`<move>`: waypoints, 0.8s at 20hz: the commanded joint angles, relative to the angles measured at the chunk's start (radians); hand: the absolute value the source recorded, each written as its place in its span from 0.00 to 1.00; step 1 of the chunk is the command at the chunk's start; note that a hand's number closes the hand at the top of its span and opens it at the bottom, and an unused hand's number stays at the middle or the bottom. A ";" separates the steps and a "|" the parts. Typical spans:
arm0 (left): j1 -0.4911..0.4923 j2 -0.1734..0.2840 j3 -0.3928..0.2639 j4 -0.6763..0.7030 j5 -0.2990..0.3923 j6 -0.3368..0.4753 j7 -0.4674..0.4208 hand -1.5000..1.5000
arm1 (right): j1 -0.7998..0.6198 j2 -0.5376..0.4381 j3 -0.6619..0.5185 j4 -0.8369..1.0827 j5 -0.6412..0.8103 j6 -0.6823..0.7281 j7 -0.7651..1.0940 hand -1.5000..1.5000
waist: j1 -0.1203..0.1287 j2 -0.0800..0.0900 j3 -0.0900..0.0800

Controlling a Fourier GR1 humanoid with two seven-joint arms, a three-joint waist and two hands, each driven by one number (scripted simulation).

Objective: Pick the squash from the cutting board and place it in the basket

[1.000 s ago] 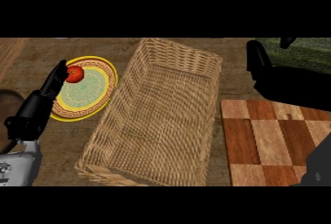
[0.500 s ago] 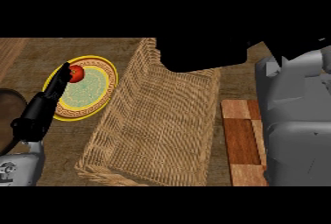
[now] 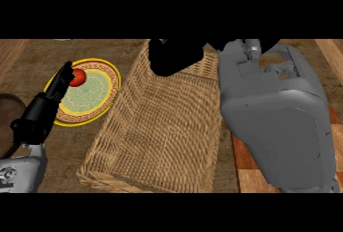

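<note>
The long wicker basket (image 3: 164,136) lies in the middle of the counter, running from near to far. My right hand (image 3: 175,58) hangs as a dark shape over the basket's far end, with the wide grey forearm (image 3: 275,113) behind it covering most of the chequered cutting board (image 3: 245,168). No squash shows anywhere; whether one sits inside that hand is hidden. My left hand (image 3: 47,102) rests open at the left, fingers straight and pointing away, beside the yellow plate.
A yellow-rimmed plate (image 3: 100,97) with a small red fruit (image 3: 78,77) lies left of the basket, partly under my left hand. A dark round object (image 3: 8,115) shows at the left edge. The counter top is brown wood.
My right arm has swung left from the far right over the cutting board, bringing the hand above the basket's far end. The left hand has barely moved.
</note>
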 commanded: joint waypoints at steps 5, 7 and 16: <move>0.011 0.015 0.020 -0.013 0.015 -0.017 -0.002 0.50 | -0.001 -0.062 0.104 0.081 0.053 0.170 0.069 1.00 | -0.003 0.001 0.000; 0.053 -0.002 0.002 -0.037 -0.002 -0.004 -0.013 0.50 | 0.006 -0.038 0.112 0.050 0.010 0.234 0.124 1.00 | -0.006 -0.004 0.000; 0.006 0.031 0.051 -0.006 0.028 -0.039 0.001 0.50 | 0.073 0.024 0.029 0.014 -0.063 0.129 0.099 0.00 | -0.004 0.002 0.001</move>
